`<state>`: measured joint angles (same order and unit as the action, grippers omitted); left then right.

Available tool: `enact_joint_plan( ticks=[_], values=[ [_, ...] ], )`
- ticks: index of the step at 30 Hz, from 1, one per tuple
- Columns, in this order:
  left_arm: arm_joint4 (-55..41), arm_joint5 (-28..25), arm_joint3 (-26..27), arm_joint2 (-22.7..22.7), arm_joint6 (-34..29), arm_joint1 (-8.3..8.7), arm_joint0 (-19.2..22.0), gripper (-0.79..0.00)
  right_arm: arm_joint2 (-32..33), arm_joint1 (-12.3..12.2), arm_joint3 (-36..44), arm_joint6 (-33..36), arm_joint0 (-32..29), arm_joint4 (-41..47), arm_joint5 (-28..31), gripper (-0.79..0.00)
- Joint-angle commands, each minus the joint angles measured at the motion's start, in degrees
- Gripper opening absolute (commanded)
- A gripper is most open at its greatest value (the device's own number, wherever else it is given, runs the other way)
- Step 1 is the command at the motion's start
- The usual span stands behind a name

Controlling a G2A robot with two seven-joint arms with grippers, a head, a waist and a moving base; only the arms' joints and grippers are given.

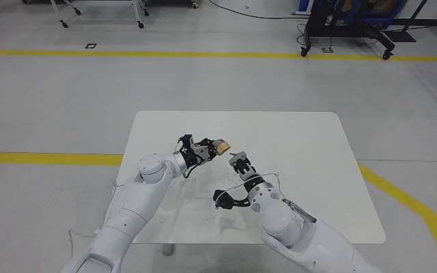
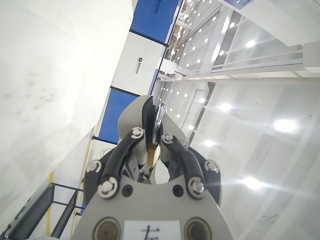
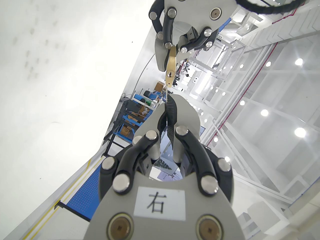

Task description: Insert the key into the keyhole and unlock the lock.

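A small brass padlock [image 1: 221,147] is held above the middle of the white table [image 1: 307,136] by my left gripper [image 1: 213,149], which is shut on it. In the left wrist view the lock's brass body [image 2: 153,154] sits between the closed fingers [image 2: 147,116]. My right gripper [image 1: 237,162] is just in front of it, shut on a thin key [image 3: 165,95]. In the right wrist view the key's tip touches the lock's lower end [image 3: 170,72], just below the keyhole [image 3: 170,72]. The left gripper [image 3: 168,51] grips the lock from beyond.
The table has bare surface all round the two grippers. A thin cable [image 1: 273,176] loops off the right arm over the tabletop. Yellow floor lines [image 1: 205,53] and wheeled racks [image 1: 348,31] lie well beyond the table.
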<state>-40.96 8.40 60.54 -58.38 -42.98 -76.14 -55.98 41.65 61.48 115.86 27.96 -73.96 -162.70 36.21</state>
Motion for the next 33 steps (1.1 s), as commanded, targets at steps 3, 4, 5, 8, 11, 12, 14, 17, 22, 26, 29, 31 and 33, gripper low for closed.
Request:
enact_joint_plan(
  ticks=[3, 4, 5, 8, 11, 12, 14, 17, 22, 26, 29, 31, 33],
  values=[
    [-2.2, 0.33, 0.41, -0.9, -0.64, -0.02, -0.61, -0.785, -1.56, 0.08, 0.81, 0.71, -0.42, -5.75, 0.62, -0.785],
    [-2.58, 0.21, 0.52, -1.08, -1.03, -0.01, -0.74, -0.785, -1.56, 0.08, 0.81, 0.71, -0.42, -5.75, 0.62, -0.785],
    [-2.68, 0.21, 0.56, -1.13, -1.24, -0.01, -0.77, -0.785, -1.56, 0.08, 0.81, 0.71, -0.42, -5.75, 0.62, -0.785],
    [-2.68, 0.21, 0.56, -1.13, -1.24, -0.01, -0.77, -0.785, -1.56, 0.08, 0.81, 0.71, -0.42, -5.75, 0.62, -0.785],
    [-2.68, 0.21, 0.56, -1.13, -1.24, -0.01, -0.77, -0.785, -1.56, 0.08, 0.81, 0.71, -0.42, -5.75, 0.62, -0.785],
    [-2.65, 0.09, 0.91, -1.21, -0.33, -0.01, -1.22, -0.785, -1.56, 0.08, 0.81, 0.71, -0.42, -5.75, 0.62, -0.785],
    [-2.74, 0.53, 1.93, -1.32, 0.58, -0.01, -1.82, -0.785, -2.56, 0.03, 0.84, -0.54, -0.39, -8.99, 0.24, -0.785],
    [-2.62, 0.76, 2.85, -1.71, 1.63, 0.06, -2.37, -0.785, -4.57, 0.26, 1.16, -0.61, -0.44, -13.3, 1.96, -0.785],
    [-2.08, 1.06, 3.7, -2.07, 2.3, 0.14, -2.87, -0.785, -6.34, 1.0, 0.12, 1.51, 0.92, -13.3, 3.46, -0.785],
    [-0.33, 0.7, 3.91, -1.81, 2.91, 0.17, -2.89, -0.785, -7.22, 1.96, -1.54, 5.29, 1.63, -13.3, 5.31, -0.785],
    [0.01, 0.45, 3.98, -1.71, 2.99, 0.11, -2.91, -0.785, -8.9, 2.98, -2.51, 8.29, 2.8, -13.3, 7.76, -0.785],
    [0.35, 0.35, 3.98, -1.61, 3.11, 0.08, -2.89, -0.785, -9.94, 3.7, -3.21, 9.69, 3.46, -13.3, 8.5, -0.785],
    [0.61, 0.35, 3.98, -1.48, 3.11, 0.04, -2.89, -0.785, -10.46, 4.37, -3.93, 10.12, 3.89, -13.27, 8.7, -0.785]
  ],
)
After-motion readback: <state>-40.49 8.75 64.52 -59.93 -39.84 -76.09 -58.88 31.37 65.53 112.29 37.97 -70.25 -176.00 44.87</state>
